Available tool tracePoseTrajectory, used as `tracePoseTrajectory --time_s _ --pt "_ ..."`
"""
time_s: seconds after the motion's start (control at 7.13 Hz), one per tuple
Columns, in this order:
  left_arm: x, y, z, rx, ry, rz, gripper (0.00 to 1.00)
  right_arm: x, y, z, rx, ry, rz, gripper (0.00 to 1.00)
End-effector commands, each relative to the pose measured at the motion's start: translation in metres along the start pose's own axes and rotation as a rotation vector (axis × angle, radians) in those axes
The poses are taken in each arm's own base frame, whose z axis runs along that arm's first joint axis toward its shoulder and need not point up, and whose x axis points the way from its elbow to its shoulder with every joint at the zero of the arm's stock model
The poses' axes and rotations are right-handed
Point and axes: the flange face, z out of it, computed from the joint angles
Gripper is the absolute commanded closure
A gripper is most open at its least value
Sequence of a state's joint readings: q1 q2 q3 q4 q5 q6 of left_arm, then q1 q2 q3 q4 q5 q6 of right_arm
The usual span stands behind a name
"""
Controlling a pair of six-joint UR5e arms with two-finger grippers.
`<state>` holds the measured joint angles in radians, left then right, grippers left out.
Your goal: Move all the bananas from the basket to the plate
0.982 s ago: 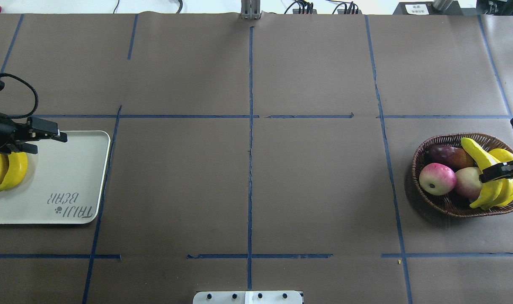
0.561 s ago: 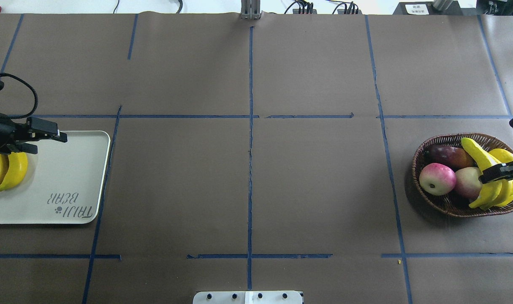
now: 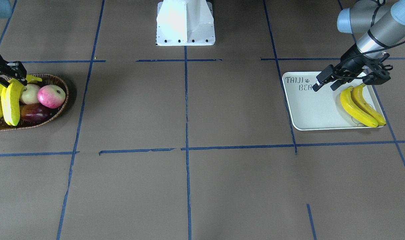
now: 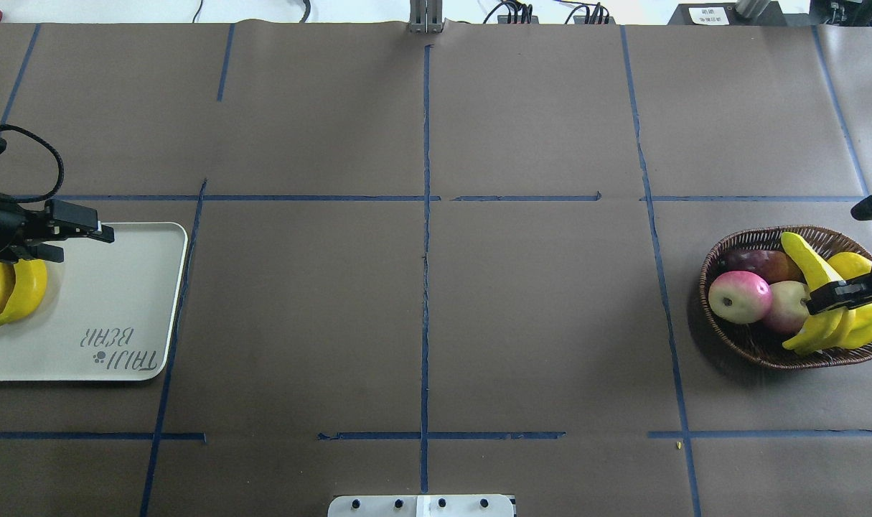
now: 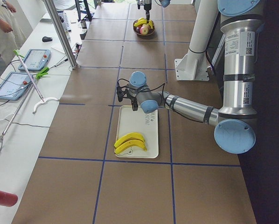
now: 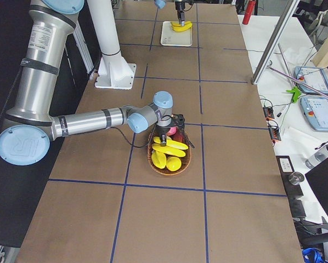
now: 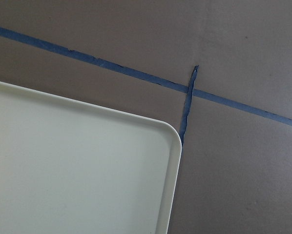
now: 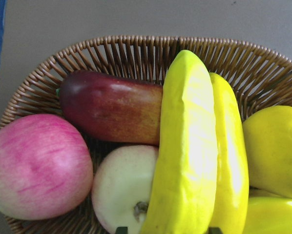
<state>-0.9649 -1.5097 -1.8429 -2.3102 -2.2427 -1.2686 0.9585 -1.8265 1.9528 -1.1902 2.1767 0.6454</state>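
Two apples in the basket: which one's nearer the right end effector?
The paler, cream-coloured apple, right beside the banana between the right end effector's still-open fingers. The deep pink apple lies farther off, toward the table's middle.

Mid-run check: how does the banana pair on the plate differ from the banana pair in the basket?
The plate pair lies flat on the plate; the basket pair rests propped on other fruit in the basket. The plate pair is free, the left claw open nearby; the right claw is closing around one of the basket pair. Both are bright yellow, lying side by side.
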Motion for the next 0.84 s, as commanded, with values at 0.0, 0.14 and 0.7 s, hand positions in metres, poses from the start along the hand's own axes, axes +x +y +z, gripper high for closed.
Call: tracePoseTrajectory --time_s 0.0,0.14,0.7 --pt "-0.0004 0.0000 0.0002 0.000 -0.001 -0.001 0.00 -0.0048 -0.0025 -0.0001 0.002 -0.006 -0.004 0.52" --pt "-0.0010 -0.0002 0.0006 -0.001 -0.002 -0.001 0.00 -0.0061 -0.0020 0.0011 -0.001 -0.005 -0.006 0.52" --pt "-0.0016 -0.0004 0.0011 -0.001 -0.003 -0.002 0.00 -0.0066 0.0003 0.0093 -0.016 0.001 -0.014 0.47"
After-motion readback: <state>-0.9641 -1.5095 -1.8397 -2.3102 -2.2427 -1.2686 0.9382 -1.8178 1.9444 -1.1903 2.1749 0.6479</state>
